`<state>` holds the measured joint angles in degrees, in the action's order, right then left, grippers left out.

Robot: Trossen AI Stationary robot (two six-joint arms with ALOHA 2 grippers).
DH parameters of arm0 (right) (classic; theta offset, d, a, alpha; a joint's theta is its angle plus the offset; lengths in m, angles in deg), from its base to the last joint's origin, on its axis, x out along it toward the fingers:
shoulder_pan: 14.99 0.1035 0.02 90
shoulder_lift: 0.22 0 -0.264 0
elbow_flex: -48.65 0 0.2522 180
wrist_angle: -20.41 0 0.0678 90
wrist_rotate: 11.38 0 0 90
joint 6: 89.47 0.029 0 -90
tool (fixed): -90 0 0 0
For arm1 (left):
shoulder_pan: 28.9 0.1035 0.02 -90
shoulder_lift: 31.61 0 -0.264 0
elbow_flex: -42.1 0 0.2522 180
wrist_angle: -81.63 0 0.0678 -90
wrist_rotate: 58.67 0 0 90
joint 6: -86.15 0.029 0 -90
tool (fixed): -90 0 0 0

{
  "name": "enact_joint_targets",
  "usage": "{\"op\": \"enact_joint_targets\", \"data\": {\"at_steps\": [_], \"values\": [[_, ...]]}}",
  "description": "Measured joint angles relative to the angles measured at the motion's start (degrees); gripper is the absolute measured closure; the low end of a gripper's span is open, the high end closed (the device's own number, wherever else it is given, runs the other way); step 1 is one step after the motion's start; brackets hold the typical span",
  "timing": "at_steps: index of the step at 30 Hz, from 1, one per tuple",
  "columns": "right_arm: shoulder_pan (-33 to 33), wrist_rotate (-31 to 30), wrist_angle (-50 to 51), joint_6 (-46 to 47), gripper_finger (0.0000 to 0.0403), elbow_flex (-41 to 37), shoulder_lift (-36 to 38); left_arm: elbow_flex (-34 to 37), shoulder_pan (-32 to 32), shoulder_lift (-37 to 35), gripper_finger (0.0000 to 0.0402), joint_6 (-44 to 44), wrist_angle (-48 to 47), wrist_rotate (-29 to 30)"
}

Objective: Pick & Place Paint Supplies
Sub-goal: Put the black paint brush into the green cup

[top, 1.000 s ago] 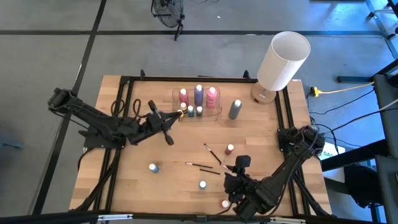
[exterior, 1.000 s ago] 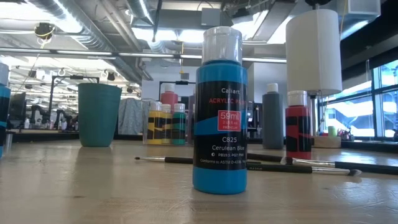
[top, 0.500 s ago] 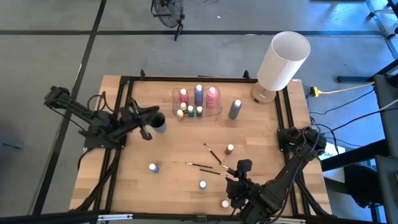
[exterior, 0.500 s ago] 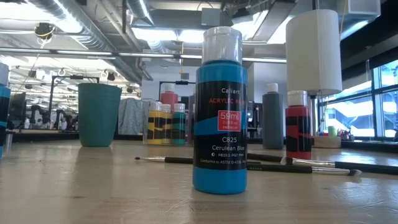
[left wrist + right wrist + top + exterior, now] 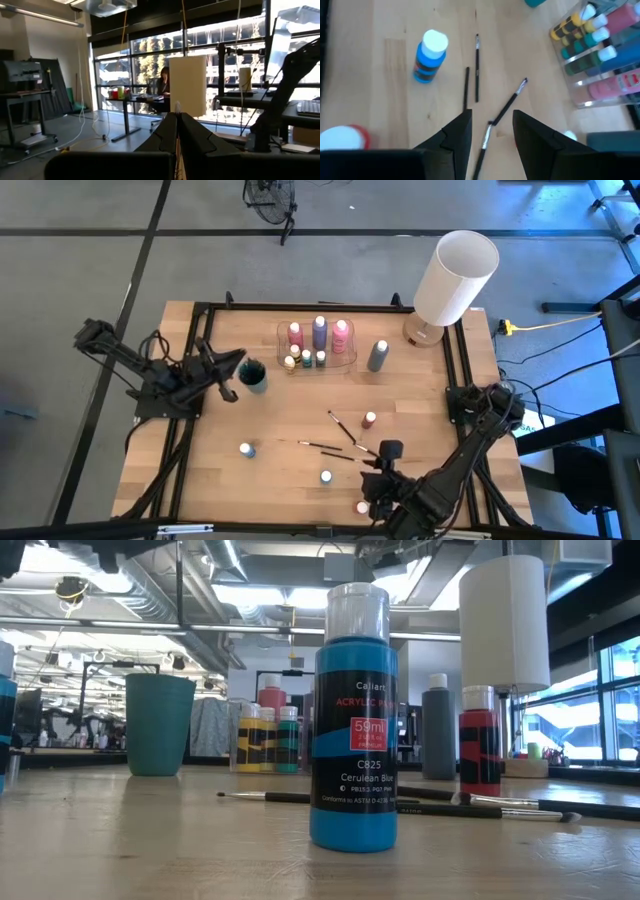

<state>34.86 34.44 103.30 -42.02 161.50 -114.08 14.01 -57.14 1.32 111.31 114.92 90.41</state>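
Observation:
Several paint bottles stand in a clear tray at the far middle of the table. Loose ones stand on their bases on the wood: a grey bottle, a red one, two blue ones and another red one. Thin paintbrushes lie flat near the middle. My right gripper hangs open above them, and one brush shows on the table between its fingers. My left gripper is shut and empty, raised beside a teal cup.
A big white cylindrical lamp stands at the far right corner. A black rail frame runs along the table's edges. In the low view the near blue bottle stands close in front. Bare wood lies at the near left.
My left gripper has drawn back from beside the tray toward the table's left edge, staying shut, and the teal cup that it covered now shows. My right gripper has kept its place, open, over the brushes.

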Motion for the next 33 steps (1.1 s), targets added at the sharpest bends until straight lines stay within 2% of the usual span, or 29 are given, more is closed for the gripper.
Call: {"op": "enact_joint_targets", "data": {"at_steps": [5, 14, 21, 26, 33], "values": [[1.0, 0.9, -0.2, 2.1, 0.0259, 0.0, 0.0, 2.3, -1.0, -2.8, 0.0399, -0.2, -0.1, 0.1], [1.9, 0.9, -2.5, 4.2, 0.0259, 0.0, 0.0, 7.0, -0.7, -3.0, 0.0399, -1.4, 0.0, 2.0], [1.6, -0.6, -2.6, 2.3, 0.0259, 0.0, 0.0, 13.8, -0.4, -3.1, 0.0399, -1.9, 9.1, 2.3], [1.5, -0.6, -2.7, 1.5, 0.0259, 0.0, 0.0, 13.8, -0.4, -3.2, 0.0399, -2.3, 8.9, 0.3], [1.5, -0.7, -2.7, 1.1, 0.0259, 0.0, 0.0, 13.8, -0.4, -3.2, 0.0399, -4.5, 7.7, 3.3]]}}
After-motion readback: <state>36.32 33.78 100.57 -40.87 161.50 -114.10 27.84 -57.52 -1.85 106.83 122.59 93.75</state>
